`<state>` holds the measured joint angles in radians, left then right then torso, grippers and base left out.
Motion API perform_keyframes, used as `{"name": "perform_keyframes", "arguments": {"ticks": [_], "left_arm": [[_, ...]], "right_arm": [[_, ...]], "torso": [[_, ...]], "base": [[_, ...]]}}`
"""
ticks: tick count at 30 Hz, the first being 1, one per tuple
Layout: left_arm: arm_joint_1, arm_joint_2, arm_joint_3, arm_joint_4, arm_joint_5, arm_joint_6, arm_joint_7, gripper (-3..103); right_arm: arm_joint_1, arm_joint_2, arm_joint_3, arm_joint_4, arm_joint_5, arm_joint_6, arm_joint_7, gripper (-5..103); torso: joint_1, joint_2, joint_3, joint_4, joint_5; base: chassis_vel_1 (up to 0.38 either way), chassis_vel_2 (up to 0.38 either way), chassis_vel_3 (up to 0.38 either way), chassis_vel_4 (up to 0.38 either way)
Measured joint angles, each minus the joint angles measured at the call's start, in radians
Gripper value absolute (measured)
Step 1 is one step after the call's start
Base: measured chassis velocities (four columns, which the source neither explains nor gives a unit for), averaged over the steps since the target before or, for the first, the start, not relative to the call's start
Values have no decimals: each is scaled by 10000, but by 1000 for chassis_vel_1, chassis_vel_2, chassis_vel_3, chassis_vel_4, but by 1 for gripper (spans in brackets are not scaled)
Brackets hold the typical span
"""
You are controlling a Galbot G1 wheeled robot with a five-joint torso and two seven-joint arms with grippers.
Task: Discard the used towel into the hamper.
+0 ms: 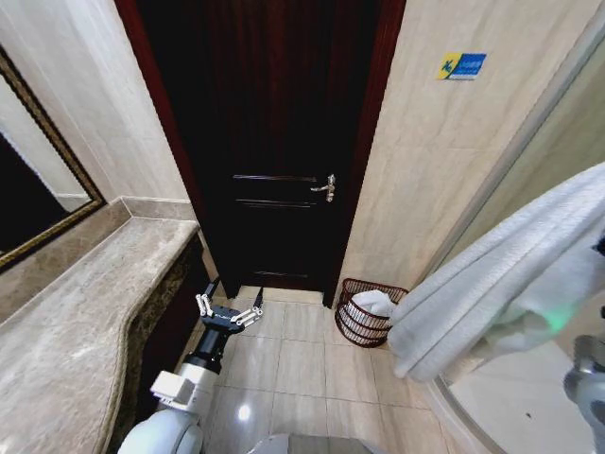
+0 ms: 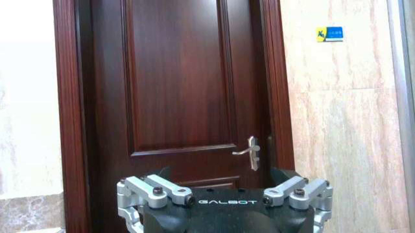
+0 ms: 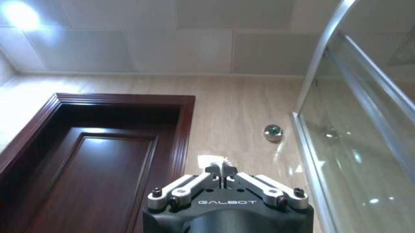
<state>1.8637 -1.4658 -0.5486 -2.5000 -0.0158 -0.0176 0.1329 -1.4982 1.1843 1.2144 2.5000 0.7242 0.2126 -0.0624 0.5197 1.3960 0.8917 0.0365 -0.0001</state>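
A large white towel (image 1: pixel 501 274) hangs in the air at the right of the head view, above a grey part of my right arm (image 1: pixel 586 383); my right gripper carries it. The hamper (image 1: pixel 352 326), a small reddish-brown wire basket, stands on the floor right of the door, with a white cloth (image 1: pixel 374 302) inside. My right gripper (image 3: pixel 222 170) points up toward the ceiling with its fingers shut tip to tip and a bit of the towel between them. Low by the counter's end, my left gripper (image 1: pixel 230 307) (image 2: pixel 225 194) is open and empty, facing the door.
A dark wooden door (image 1: pixel 274 142) with a metal handle (image 1: pixel 326 187) is closed ahead. A marble counter (image 1: pixel 85 322) runs along the left under a framed mirror (image 1: pixel 33 199). A glass shower enclosure (image 1: pixel 529 407) curves at the right. Tiled floor (image 1: pixel 302 369) lies between.
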Motion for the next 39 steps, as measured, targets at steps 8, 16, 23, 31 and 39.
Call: {"name": "perform_keyframes", "arguments": {"ticks": [8,16,23,31,39], "left_arm": [[0,1,0,0,0,0,0,100],[0,0,1,0,0,0,0,100],[0,0,0,0,1,0,0,100],[0,0,0,0,0,0,0,100],[0,0,0,0,0,0,1,100]], "right_arm": [[94,-166,-514,0,-195,13,-15,1],[93,-211,-768,0,-341,40,-25,1],[208,-272,-1162,-1,-480,116,-36,1],[848,-811,-1467,-437,-509,116,38,1],[2127,-1393,-2047,-1537,-527,160,86,1]], "torso": [[-2,1,-1,0,1],[3,-1,1,-1,-3],[9,-4,2,1,2],[-4,0,-1,1,3],[0,-1,0,1,3]], "base": [[-61,53,52,-55],[-144,143,142,-145],[-90,109,82,-98],[-4,10,2,-6],[0,0,0,0]]}}
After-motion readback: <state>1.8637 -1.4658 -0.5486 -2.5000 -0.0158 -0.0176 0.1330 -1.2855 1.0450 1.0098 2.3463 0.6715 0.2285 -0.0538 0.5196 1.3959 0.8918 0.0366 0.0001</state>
